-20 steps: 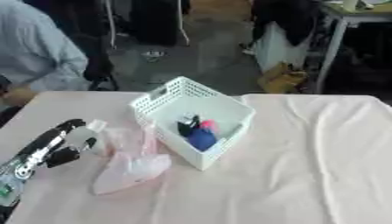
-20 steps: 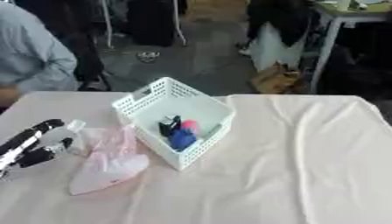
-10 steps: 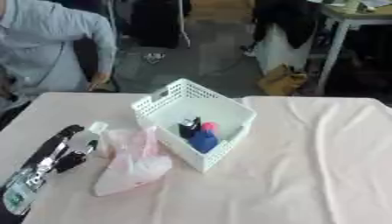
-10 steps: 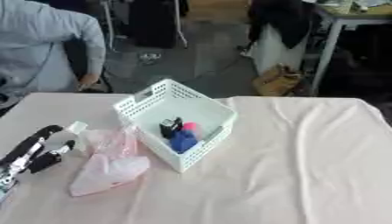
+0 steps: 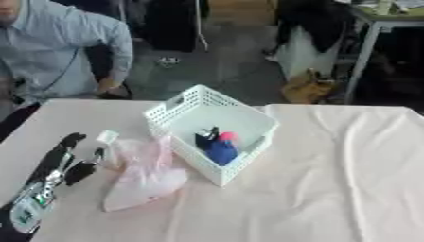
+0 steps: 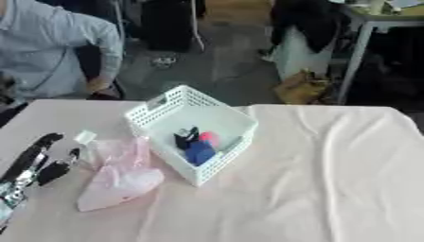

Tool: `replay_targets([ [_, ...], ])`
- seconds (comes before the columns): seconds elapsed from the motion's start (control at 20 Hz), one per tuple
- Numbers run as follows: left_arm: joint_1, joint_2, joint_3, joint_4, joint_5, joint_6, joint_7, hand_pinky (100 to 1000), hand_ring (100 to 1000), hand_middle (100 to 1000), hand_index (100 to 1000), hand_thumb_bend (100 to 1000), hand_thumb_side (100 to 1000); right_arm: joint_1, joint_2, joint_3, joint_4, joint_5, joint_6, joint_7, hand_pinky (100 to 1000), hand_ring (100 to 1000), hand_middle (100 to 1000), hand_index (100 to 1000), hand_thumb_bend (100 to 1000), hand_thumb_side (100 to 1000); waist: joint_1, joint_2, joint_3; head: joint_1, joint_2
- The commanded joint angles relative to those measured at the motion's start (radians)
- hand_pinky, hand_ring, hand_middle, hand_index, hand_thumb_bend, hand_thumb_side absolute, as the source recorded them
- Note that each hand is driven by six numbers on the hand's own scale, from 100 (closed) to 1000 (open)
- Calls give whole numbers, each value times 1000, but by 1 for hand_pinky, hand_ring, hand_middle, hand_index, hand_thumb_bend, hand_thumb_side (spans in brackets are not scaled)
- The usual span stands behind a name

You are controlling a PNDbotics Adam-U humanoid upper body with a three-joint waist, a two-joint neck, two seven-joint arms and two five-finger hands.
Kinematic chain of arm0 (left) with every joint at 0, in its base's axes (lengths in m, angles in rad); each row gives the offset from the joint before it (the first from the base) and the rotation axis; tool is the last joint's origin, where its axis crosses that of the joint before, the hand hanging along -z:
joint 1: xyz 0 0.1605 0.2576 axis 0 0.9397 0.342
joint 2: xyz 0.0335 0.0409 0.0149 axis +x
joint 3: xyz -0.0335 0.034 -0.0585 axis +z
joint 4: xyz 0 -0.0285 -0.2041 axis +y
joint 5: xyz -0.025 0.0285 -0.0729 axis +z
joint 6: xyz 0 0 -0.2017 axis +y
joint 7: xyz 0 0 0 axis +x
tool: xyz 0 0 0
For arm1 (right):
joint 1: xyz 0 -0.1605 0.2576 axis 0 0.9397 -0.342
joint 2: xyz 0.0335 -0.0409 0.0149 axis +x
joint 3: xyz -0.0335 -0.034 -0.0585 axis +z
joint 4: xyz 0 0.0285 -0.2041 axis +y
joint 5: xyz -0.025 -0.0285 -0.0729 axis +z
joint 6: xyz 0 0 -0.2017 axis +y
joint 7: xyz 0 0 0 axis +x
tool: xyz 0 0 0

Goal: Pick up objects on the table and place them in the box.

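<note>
A white lattice box stands on the pale pink tablecloth. Inside it lie a blue thing, a small pink thing and a black thing. Left of the box lies a soft pink bag with a white cap at its far end. My left hand is open just left of the bag, fingers stretched toward the far side, thumb close to the cap end, not holding it. The right hand shows in neither view.
The tablecloth is wrinkled to the right of the box. A person in a light blue shirt sits beyond the far left edge of the table. Chairs, bags and a table leg stand on the floor behind.
The camera has shifted, so the whole scene sits a little further right. My left hand has stayed beside the pink bag with its fingers still extended. The person behind has moved.
</note>
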Motion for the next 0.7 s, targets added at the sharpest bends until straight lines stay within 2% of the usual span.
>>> replay_targets([
  [0.05,-12,13,-13,-23,11,25,-19,1000,1000,1000,1000,421,808,-16,-6,-4,-15,-3,3,2,805,841,747,708,100,989,0,-6,-2,7,-10],
  [0.35,-27,-1,-23,-17,24,31,-98,1000,1000,1000,1000,480,836,-15,-3,-3,-15,-4,5,4,805,840,745,707,100,991,-1,-5,-4,18,-9],
  [0.7,-39,0,-11,-36,51,39,-153,1000,1000,1000,1000,471,838,-15,1,-1,-15,-6,6,7,804,840,743,705,100,989,0,-6,-2,22,-9],
])
